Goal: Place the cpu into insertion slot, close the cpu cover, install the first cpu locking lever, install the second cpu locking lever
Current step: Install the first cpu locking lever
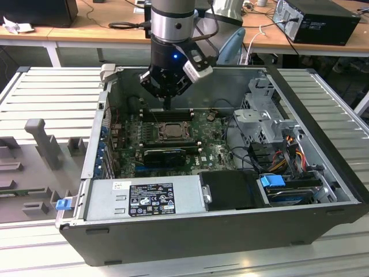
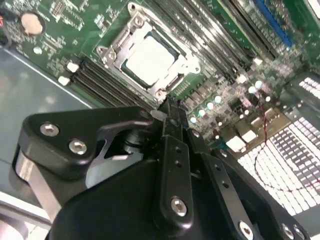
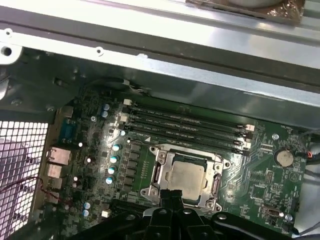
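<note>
- The small flat pale grey-beige square cpu point(image 2: 150, 59) is seated in the silver-rimmed square insertion slot point(image 3: 218, 162) on the green circuit board point(image 3: 260, 175).
- The thin silvery windowed cpu cover point(image 2: 120, 47) is laid flat around it.
- The black gripper point(image 2: 170, 106) is closed on nothing, its tip just beside the slot's edge.

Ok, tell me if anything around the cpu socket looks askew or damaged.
Nothing stands out. The cpu lies flat and square in the insertion slot, the cpu cover sits level around it, and the memory slots beside it run straight.
</note>
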Controlling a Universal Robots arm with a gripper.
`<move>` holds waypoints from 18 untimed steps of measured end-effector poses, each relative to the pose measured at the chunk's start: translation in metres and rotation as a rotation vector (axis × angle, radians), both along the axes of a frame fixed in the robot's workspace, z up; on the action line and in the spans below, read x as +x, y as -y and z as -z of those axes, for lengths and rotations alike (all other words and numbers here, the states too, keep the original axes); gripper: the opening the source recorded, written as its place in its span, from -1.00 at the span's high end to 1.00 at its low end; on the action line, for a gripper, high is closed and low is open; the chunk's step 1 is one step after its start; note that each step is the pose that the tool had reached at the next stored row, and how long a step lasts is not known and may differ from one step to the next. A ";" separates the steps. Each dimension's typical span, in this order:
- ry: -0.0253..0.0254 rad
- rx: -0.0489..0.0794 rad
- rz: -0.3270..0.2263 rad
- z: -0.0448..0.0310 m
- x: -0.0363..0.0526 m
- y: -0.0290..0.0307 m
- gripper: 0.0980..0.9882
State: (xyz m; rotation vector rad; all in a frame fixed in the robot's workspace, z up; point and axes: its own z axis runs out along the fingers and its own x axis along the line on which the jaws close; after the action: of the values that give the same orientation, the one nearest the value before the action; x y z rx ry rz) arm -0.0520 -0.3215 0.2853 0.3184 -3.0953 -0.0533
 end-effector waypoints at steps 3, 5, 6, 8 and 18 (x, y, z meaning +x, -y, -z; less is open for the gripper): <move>0.0000 0.002 -0.001 0.0013 -0.0175 -0.0001 0.98; 0.0004 0.003 -0.001 0.0024 -0.0279 -0.0001 0.98; 0.0008 0.003 0.001 0.0034 -0.0303 -0.0002 0.98; 0.0006 0.003 0.016 0.0052 -0.0320 -0.0003 0.98; 0.0012 0.004 0.132 0.0139 -0.0453 -0.0003 0.98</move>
State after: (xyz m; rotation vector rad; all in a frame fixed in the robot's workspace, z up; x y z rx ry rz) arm -0.0973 -0.3212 0.2715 0.1145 -3.1133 -0.0623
